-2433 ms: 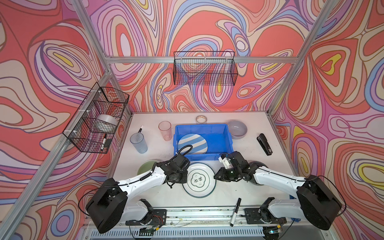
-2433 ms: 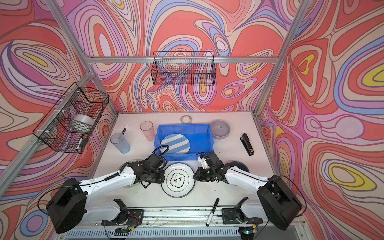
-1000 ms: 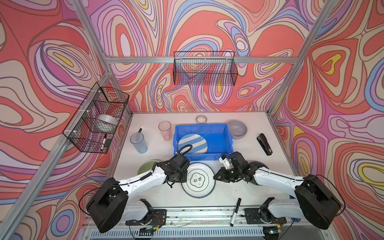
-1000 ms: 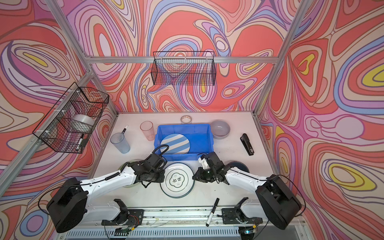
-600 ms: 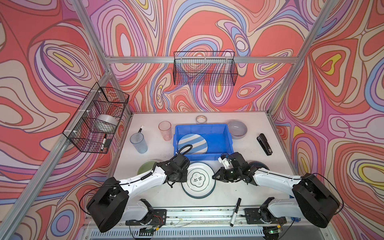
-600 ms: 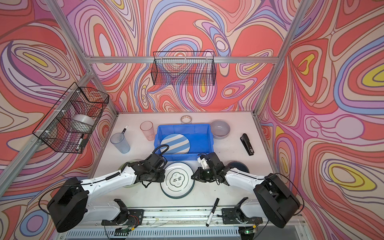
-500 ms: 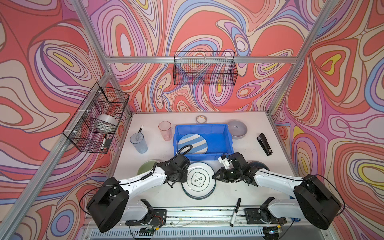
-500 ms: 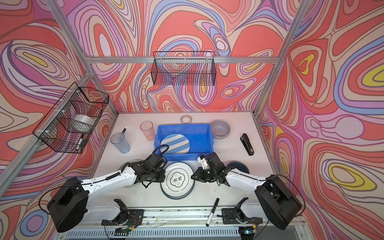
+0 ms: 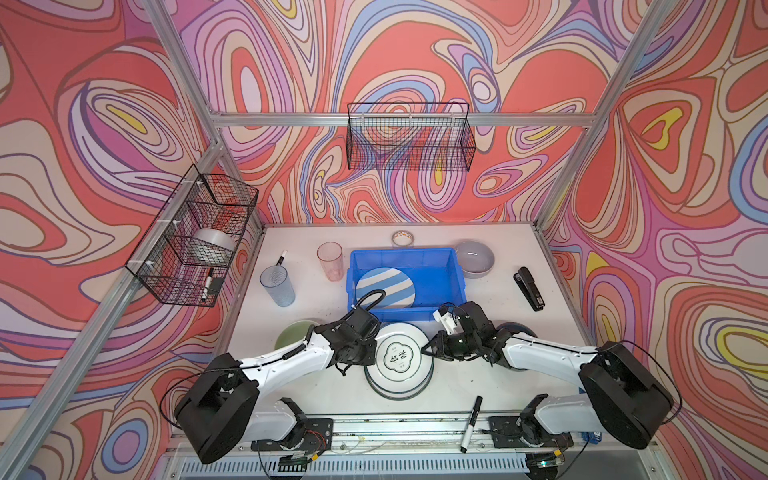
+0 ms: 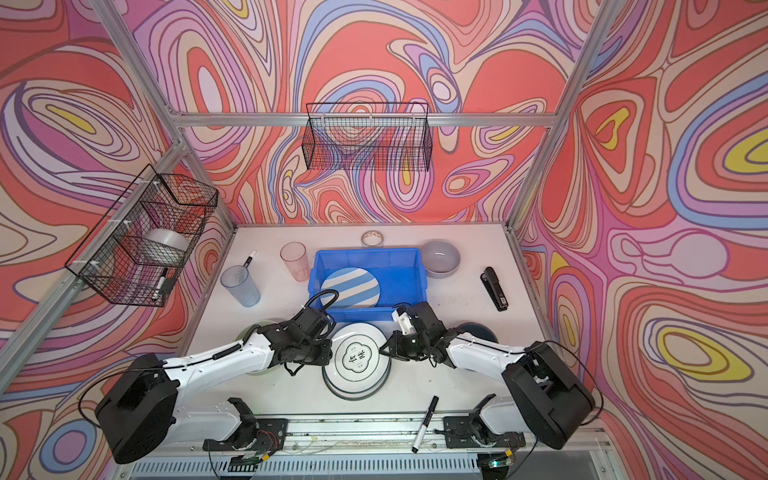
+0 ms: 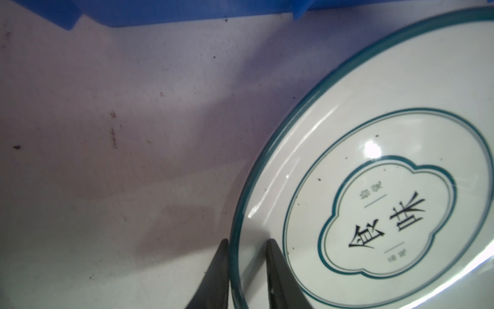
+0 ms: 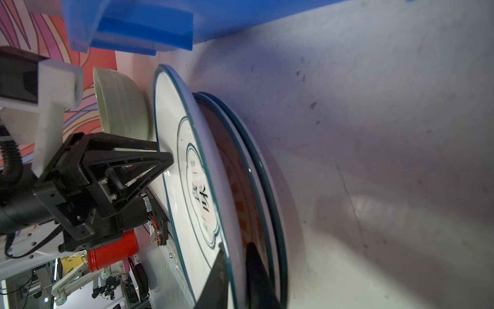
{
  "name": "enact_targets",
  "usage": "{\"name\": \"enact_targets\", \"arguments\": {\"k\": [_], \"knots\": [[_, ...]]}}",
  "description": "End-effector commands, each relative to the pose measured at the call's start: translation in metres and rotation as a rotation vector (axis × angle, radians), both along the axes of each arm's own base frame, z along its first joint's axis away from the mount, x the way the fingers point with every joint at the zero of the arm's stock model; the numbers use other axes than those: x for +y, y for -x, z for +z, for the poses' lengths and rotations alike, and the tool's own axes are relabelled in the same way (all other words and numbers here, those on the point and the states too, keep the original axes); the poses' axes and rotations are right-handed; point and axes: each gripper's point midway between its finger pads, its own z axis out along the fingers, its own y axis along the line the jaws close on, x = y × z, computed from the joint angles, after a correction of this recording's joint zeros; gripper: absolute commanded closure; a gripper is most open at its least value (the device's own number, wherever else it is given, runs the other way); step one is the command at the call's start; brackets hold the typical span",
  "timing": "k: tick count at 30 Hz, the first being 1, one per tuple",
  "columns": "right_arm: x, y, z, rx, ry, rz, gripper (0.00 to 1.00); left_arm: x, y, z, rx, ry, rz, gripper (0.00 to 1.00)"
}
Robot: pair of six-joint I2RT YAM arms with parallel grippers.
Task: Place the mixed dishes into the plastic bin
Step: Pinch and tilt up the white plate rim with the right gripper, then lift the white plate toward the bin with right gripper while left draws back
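A white plate (image 9: 400, 358) with a dark rim and lettering is the top one of a stack (image 12: 242, 133), tilted up off the plates below. My left gripper (image 9: 372, 357) (image 11: 247, 240) is slightly open around its left rim, one finger above and one beneath. My right gripper (image 9: 428, 351) (image 12: 235, 244) is shut on the opposite rim. Just behind stands the blue plastic bin (image 9: 407, 252) with a striped plate (image 9: 385, 288) in it. A green bowl (image 9: 291, 336) lies under my left arm, and a dark blue bowl (image 9: 517, 330) is mostly hidden by my right arm.
A pink tumbler (image 9: 331, 262) and a bluish tumbler (image 9: 277, 286) stand left of the bin, a lavender bowl (image 9: 476, 259) at its right back corner. A tape roll (image 9: 402, 238), a stapler (image 9: 528, 288) and markers (image 9: 471, 424) lie around. Wire baskets (image 9: 409, 137) hang on the walls.
My right gripper's jaws have narrowed onto the plate's rim. The top plate has come up a little off the stack. Both arms have barely shifted.
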Motion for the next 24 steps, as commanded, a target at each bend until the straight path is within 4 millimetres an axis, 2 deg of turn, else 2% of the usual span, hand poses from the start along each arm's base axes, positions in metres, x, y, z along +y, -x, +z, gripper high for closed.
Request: {"name": "enact_targets", "arguments": {"k": [1,8,14,24], "knots": [[0.019,-0.014,0.026,-0.087,-0.07,0.033,0.89,-0.014,0.006,0.001,0.024,0.052,-0.037,0.73],[0.009,-0.017,0.025,-0.102,0.013,0.026,0.94,-0.013,0.004,0.013,0.0,0.063,-0.032,0.68],[0.006,-0.014,0.032,-0.112,0.027,0.034,0.97,-0.003,0.004,0.027,-0.019,0.022,-0.018,0.62],[-0.001,-0.009,0.046,-0.141,0.06,0.059,1.0,0.015,0.0,0.068,-0.097,-0.023,-0.023,0.45]]}}
